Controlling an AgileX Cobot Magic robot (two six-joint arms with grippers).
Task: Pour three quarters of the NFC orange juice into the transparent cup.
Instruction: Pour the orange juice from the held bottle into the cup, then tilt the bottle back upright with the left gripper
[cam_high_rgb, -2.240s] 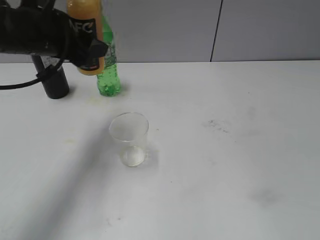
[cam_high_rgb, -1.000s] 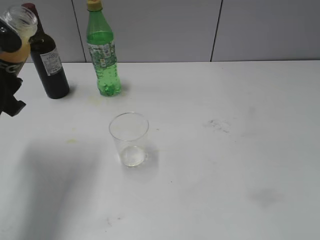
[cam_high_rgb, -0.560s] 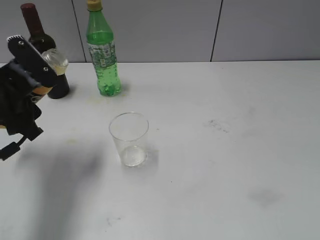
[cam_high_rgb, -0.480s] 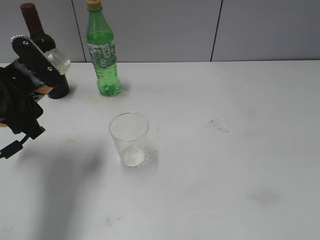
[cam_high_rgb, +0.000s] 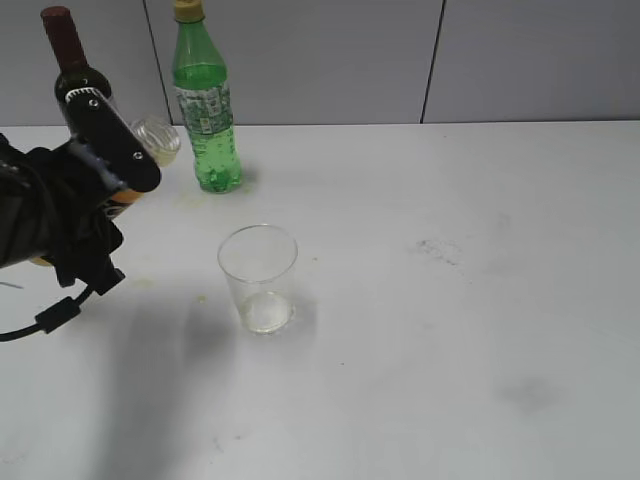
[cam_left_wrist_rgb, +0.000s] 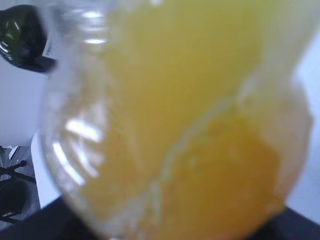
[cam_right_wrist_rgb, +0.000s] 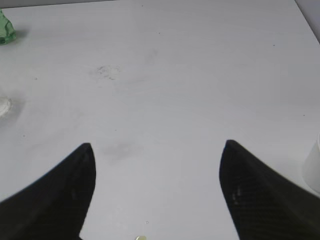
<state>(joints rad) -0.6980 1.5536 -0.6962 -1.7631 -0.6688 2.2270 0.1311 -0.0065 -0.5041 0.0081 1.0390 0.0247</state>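
Surface: white table (cam_high_rgb: 480, 300), faint dark smudges | Backdrop: grey panelled wall (cam_high_rgb: 330, 60), two vertical seams | Light: even, soft shadows

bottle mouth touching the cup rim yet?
Apart. In the exterior view the open mouth of the NFC orange juice, held tilted in the left gripper, sits up and left of the transparent cup, with bare table between them.

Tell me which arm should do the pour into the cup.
Left. Its gripper already holds the NFC orange juice, uncapped and tilted toward the transparent cup. The right gripper is open and empty.
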